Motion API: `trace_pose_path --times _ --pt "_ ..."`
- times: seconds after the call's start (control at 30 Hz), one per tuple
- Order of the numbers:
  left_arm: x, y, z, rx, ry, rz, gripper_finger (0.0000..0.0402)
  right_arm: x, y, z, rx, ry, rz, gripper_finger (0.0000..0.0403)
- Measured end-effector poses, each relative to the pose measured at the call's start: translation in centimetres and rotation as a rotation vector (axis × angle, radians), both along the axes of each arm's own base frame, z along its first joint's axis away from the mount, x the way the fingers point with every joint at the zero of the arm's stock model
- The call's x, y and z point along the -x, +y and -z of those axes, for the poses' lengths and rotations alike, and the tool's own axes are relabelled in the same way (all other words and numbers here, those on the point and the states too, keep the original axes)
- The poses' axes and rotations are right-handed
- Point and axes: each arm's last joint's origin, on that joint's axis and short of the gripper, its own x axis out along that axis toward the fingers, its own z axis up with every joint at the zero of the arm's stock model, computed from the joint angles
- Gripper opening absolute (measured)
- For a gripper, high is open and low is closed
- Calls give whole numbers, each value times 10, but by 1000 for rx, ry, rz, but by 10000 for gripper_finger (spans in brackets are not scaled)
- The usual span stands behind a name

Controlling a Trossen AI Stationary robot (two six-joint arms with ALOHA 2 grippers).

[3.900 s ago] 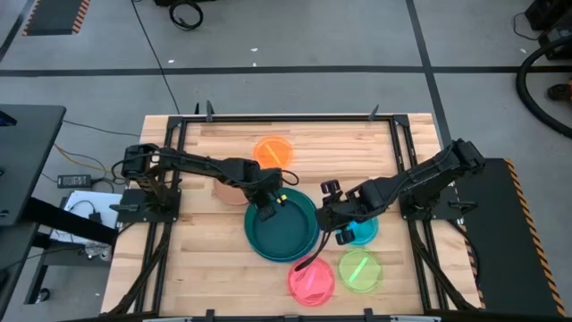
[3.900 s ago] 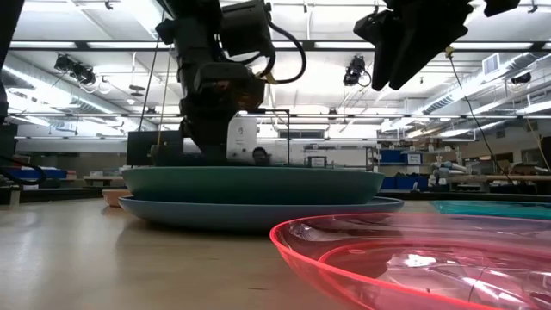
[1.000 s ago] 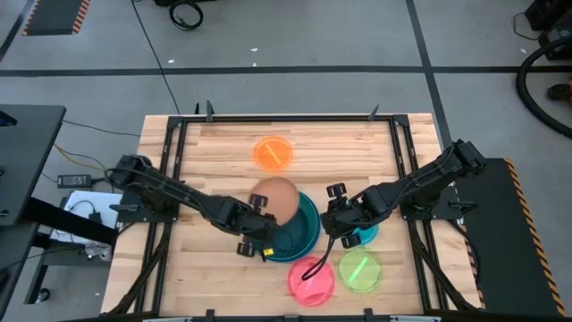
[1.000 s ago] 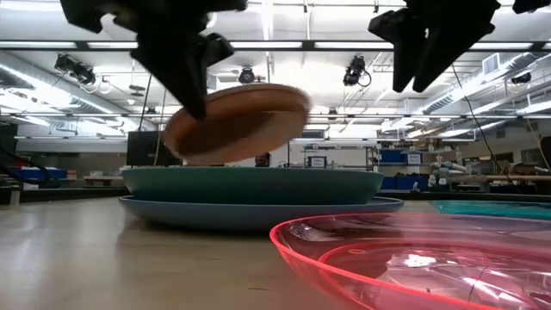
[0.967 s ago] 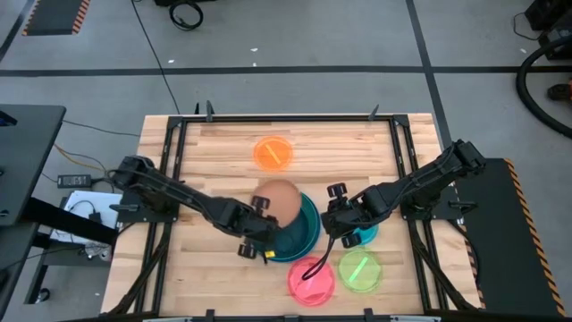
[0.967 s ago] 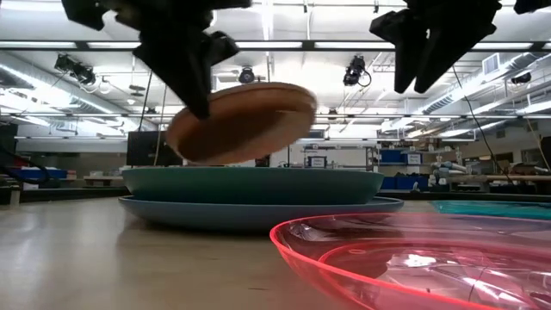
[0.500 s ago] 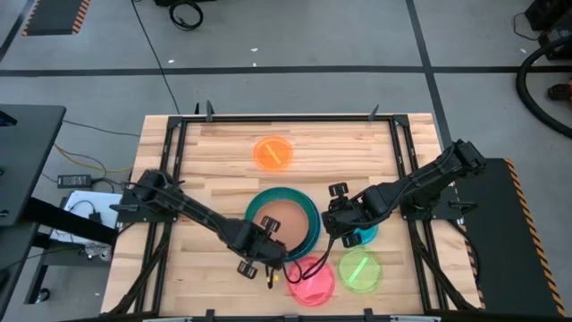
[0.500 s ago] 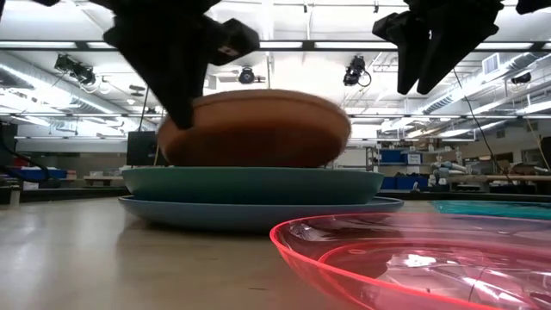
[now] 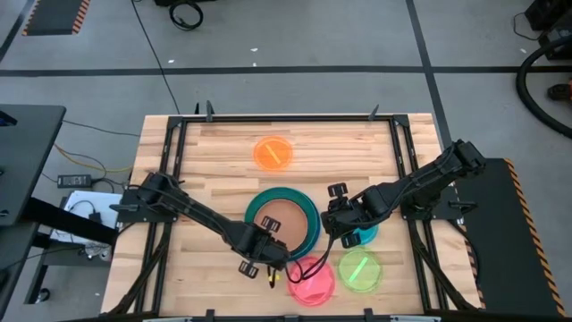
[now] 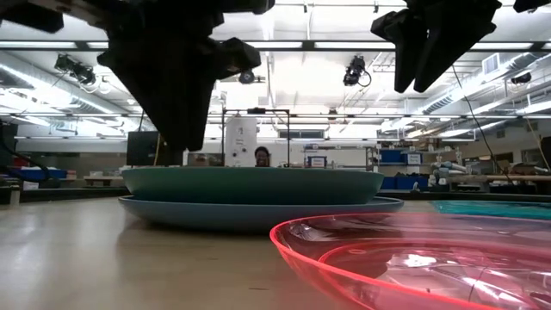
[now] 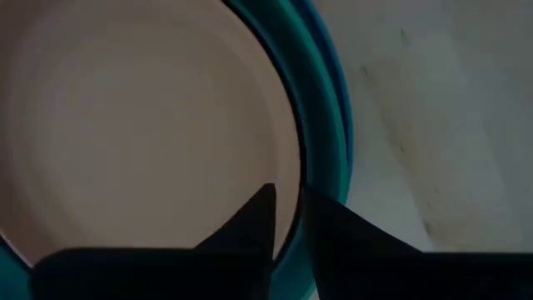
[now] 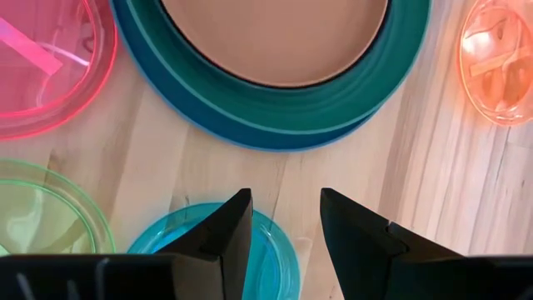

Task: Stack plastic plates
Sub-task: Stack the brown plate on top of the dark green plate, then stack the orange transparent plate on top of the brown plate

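Note:
The tan plate (image 9: 281, 217) lies flat in the teal-green plate (image 9: 309, 224), which sits on the blue plate (image 10: 258, 211) at the table's middle. In the low view the teal-green rim (image 10: 250, 182) hides the tan plate. No separate dark-teal plate shows. My left gripper (image 9: 273, 248) is at the stack's near edge, opening to let go of the tan plate's rim (image 11: 287, 204). My right gripper (image 9: 337, 222) hovers open and empty between the stack and the cyan plate (image 9: 364, 235); its fingers (image 12: 237, 229) frame the cyan plate (image 12: 208, 250). My left gripper is letting go of the tan plate's near rim (image 11: 293, 175), which is between its two fingers, one finger (image 11: 258, 221) over the plate's inside and one (image 11: 325, 229) outside it. The fingers slant down from the table's near left. The plate lies flat in the teal-green plate.
The pink plate (image 9: 311, 279) lies just right of my left gripper, near the front edge, and the lime plate (image 9: 360, 268) lies right of it. The orange plate (image 9: 273, 154) lies toward the far edge. Black frame rails (image 9: 174, 179) run along both table sides.
My left gripper has brought the tilted tan plate over the stack toward the table's near edge and lowered it. The plate has gone from tipped above the teal-green plate to lying flat inside it, below its rim in the low view.

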Motion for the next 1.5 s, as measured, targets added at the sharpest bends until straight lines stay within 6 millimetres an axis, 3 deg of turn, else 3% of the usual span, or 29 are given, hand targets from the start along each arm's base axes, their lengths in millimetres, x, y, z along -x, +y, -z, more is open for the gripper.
trace_pose_path --times 0.27,0.87,1.1,1.23,1.5 --pt "3 10 -15 17 -22 -89 123 -1 0 0 -5 -7 3 153" --pt "1 71 -28 -241 28 -120 123 3 11 0 -23 -20 -9 153" --pt "-5 104 -29 -253 8 -134 123 6 20 -1 -32 -38 -4 153" --pt "3 124 -16 -260 9 -138 123 10 26 0 -17 -49 0 153" --pt "19 169 -16 -202 -92 -174 123 16 27 16 5 -31 17 153"
